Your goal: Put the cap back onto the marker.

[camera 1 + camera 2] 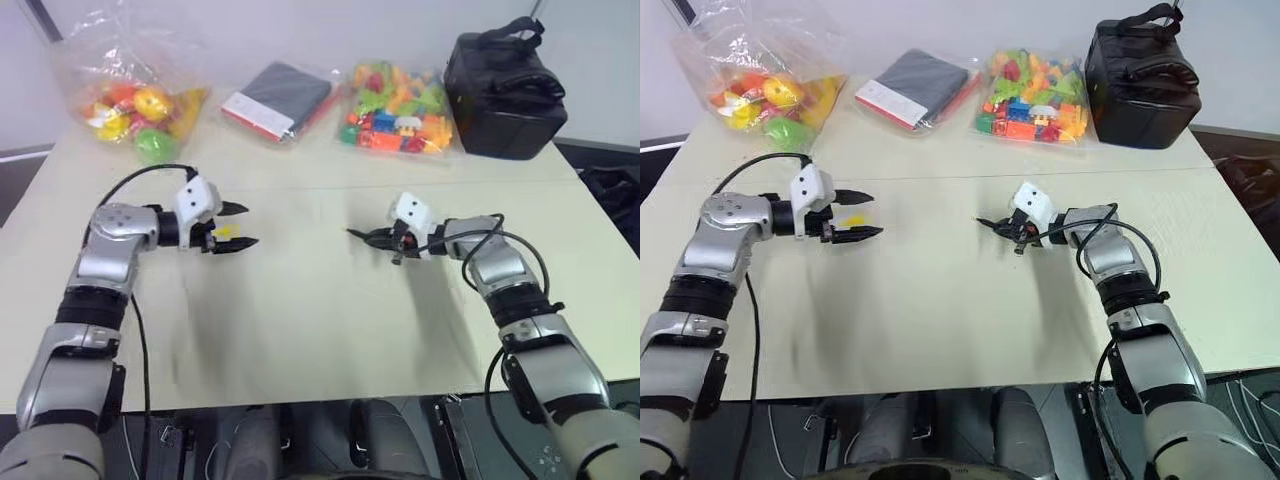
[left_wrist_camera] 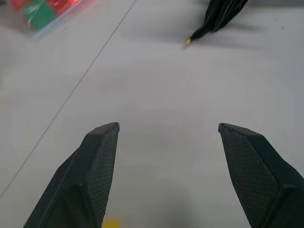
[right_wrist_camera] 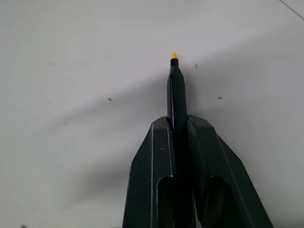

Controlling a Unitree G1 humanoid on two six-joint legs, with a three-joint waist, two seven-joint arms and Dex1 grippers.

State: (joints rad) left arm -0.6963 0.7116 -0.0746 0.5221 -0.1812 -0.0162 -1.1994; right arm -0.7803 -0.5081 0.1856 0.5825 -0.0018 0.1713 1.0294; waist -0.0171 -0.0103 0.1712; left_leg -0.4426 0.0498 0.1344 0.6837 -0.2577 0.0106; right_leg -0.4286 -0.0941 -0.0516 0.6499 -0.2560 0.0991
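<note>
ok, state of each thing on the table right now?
Thin black marker: uncapped, yellow tip exposed, clamped in right gripper.
Tiny yellow plastic cap: off the marker, between the fingers of open left gripper.
Black fabric bag: closed.
Clear toy bags: lying at far edge.

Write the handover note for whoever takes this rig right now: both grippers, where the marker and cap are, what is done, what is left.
Right gripper: shut on the marker, yellow tip pointing out past the fingers, held above the table.
Left gripper: open, empty. The cap shows as a yellow bit between its fingers; whether it lies on the table or touches a finger is unclear.
Done: marker picked up.
Left: grip the cap, line it up with the tip, push it on.
</note>
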